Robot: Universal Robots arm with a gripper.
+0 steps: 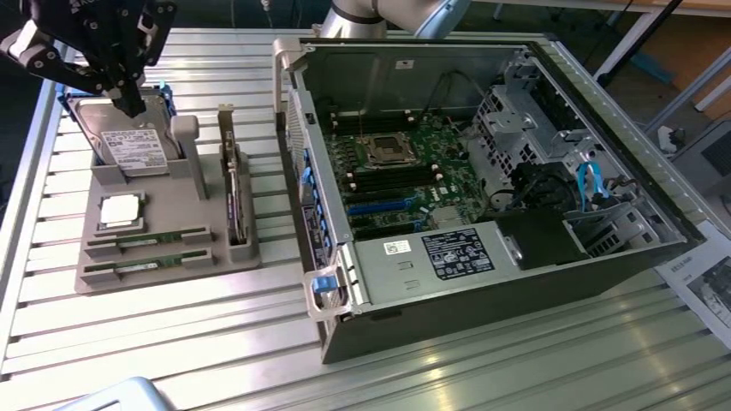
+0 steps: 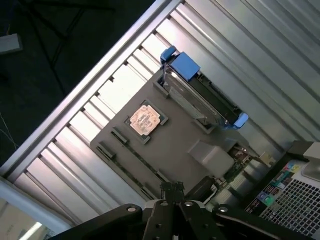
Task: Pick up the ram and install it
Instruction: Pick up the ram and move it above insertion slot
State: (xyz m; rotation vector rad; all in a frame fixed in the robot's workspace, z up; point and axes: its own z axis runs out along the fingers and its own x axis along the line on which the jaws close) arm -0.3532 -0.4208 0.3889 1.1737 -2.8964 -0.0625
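1 arm (image 1: 377, 15) held high, jaws pointing down, closed, empty

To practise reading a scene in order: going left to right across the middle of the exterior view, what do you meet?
processor chip → upright expansion card → empty processor socket on the motherboard → blue cable

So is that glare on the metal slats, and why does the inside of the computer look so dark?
Yes. In the exterior view, light glares white off the slatted table, while the walls of the computer case shade the motherboard, so it looks dimmer. In the wrist view, the same table gleams in bright streaks, and the processor chip shines pale.
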